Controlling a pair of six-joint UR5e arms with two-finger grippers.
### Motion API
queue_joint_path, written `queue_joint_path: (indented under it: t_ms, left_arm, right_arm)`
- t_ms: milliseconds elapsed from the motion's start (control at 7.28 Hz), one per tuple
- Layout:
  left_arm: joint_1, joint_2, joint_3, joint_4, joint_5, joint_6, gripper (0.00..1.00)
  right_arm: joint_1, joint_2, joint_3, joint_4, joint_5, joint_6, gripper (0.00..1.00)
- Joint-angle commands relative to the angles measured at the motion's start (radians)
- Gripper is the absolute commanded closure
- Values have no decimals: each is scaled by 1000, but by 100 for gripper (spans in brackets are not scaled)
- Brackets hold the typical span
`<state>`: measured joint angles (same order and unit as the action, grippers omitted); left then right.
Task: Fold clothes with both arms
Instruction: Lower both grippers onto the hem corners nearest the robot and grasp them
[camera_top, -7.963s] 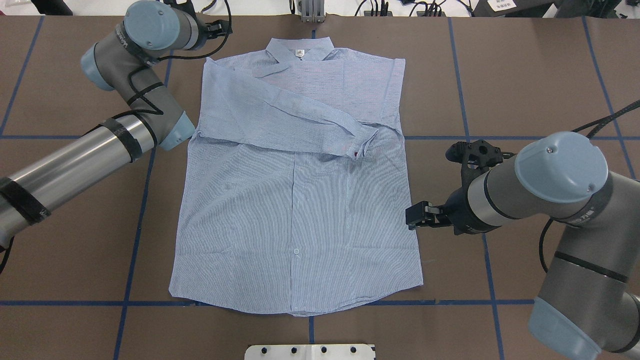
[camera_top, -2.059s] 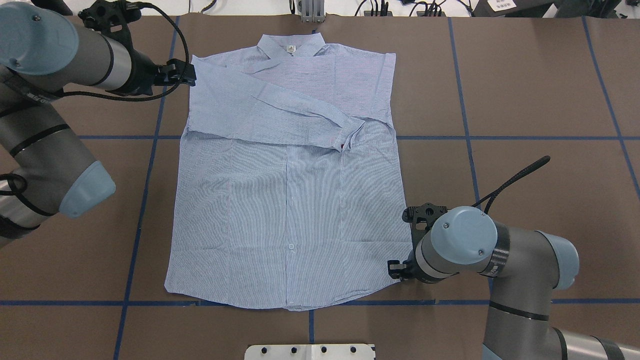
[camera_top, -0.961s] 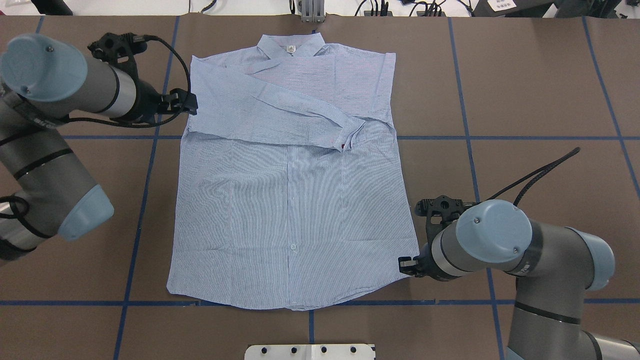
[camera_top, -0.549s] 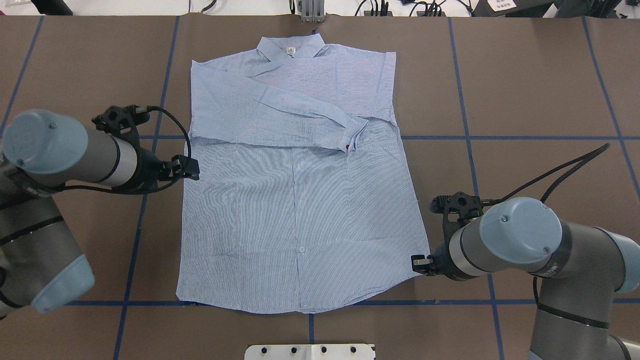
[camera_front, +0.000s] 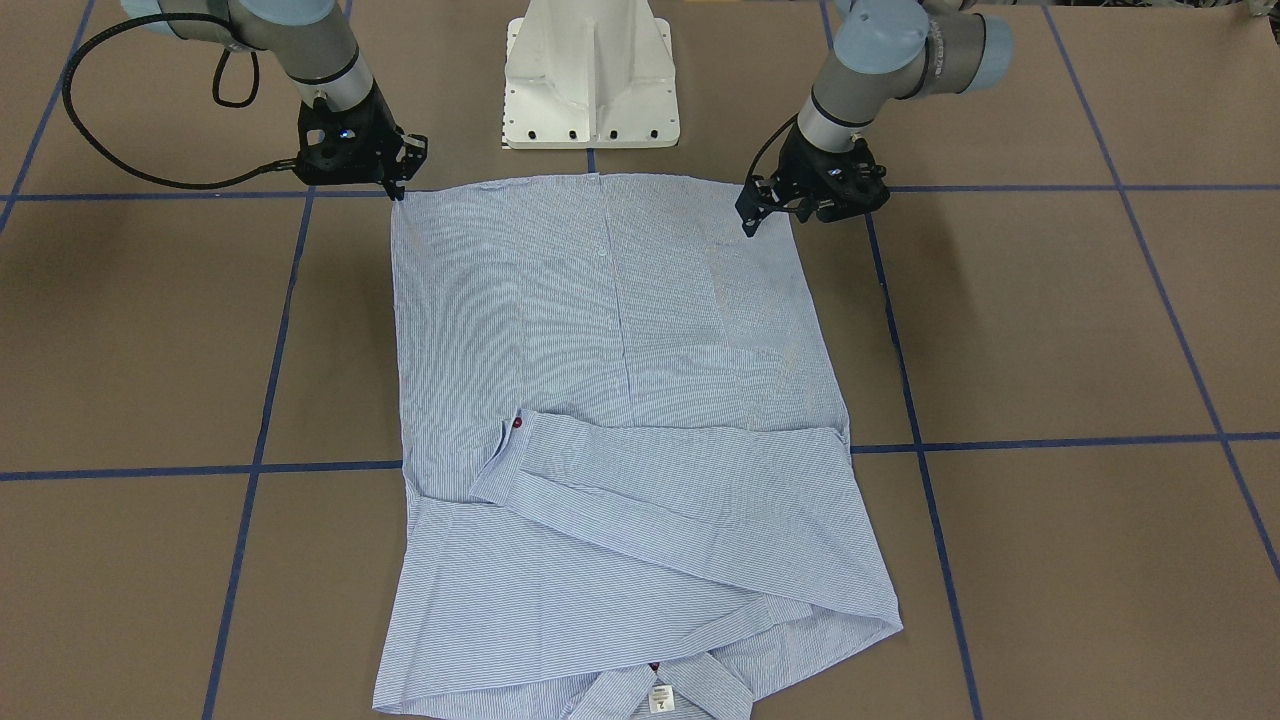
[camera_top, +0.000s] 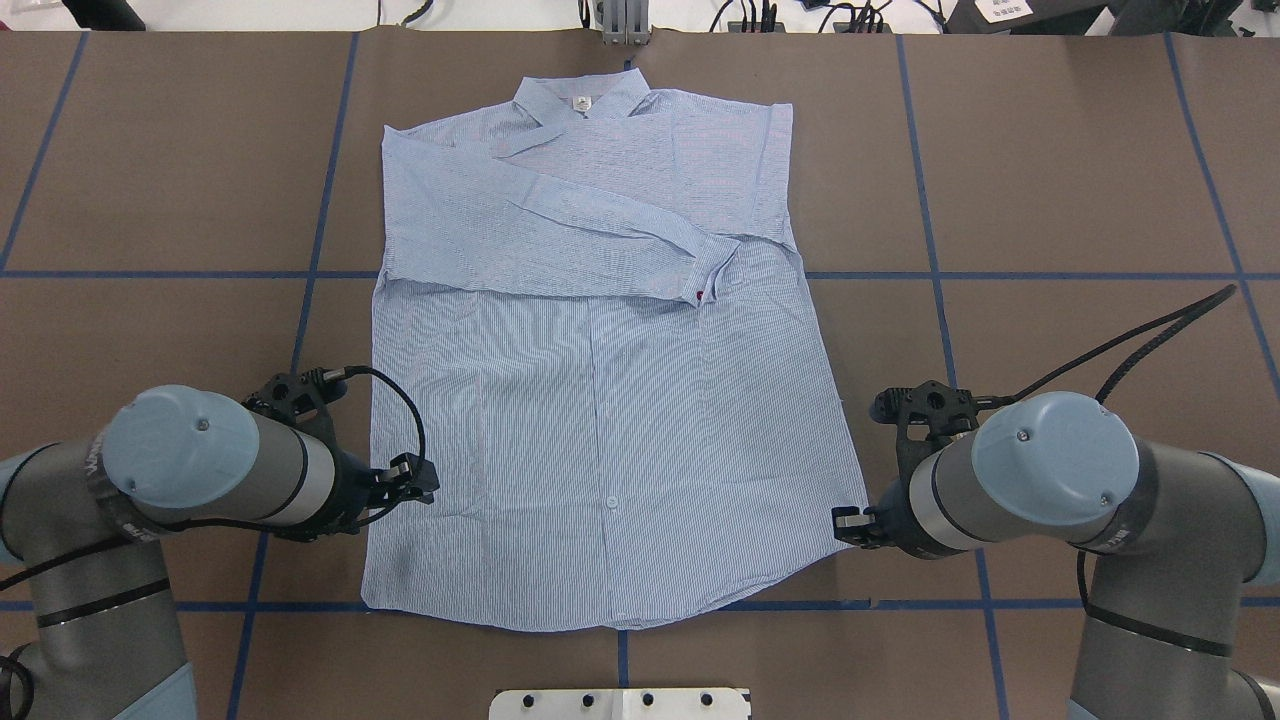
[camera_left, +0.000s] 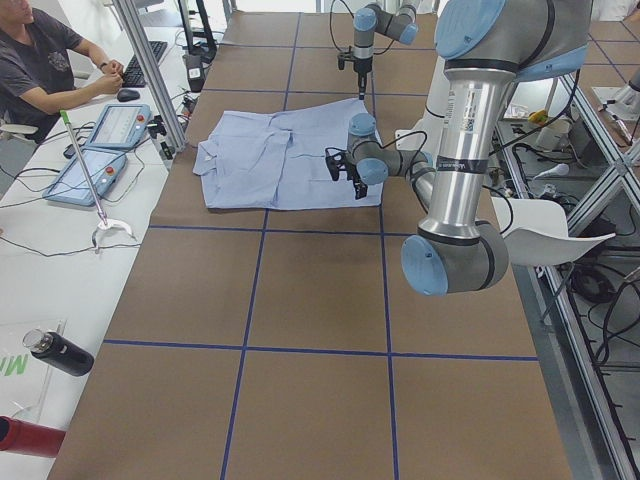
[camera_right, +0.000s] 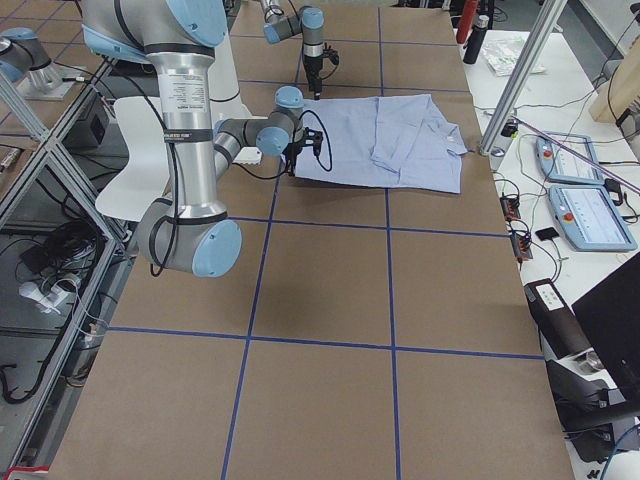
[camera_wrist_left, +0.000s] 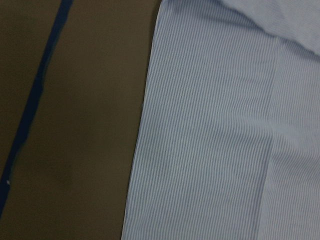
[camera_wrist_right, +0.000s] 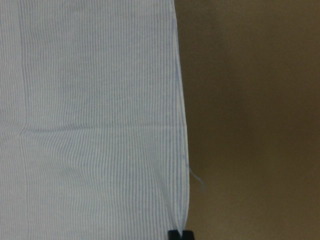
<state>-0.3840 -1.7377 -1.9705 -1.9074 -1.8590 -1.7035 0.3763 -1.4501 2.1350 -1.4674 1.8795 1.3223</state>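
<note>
Shirt (camera_top: 620, 400): R gripper (camera_top: 842, 520) pinches one bottom corner; L gripper (camera_top: 418, 480) near other side, open. Grab that corner too, lift evenly.

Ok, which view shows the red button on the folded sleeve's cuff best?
Exterior front-facing: the red button sits plain on the cuff. Overhead exterior shows the button only as a speck at the cuff's edge. Side views are too small; wrist cameras see only edges of the shirt.
</note>
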Motion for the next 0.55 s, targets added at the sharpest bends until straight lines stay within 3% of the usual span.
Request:
queue_joint_path:
  t_ms: [0, 412]
  left_arm:
    - [63, 26, -1, 1, 27, -63, 14]
    - [80, 44, -1, 1, 29, -67, 21]
  right_arm:
    - [-2, 5, 0, 1, -2, 0, 100]
    - [1, 10, 2, 1, 1, 0, 100]
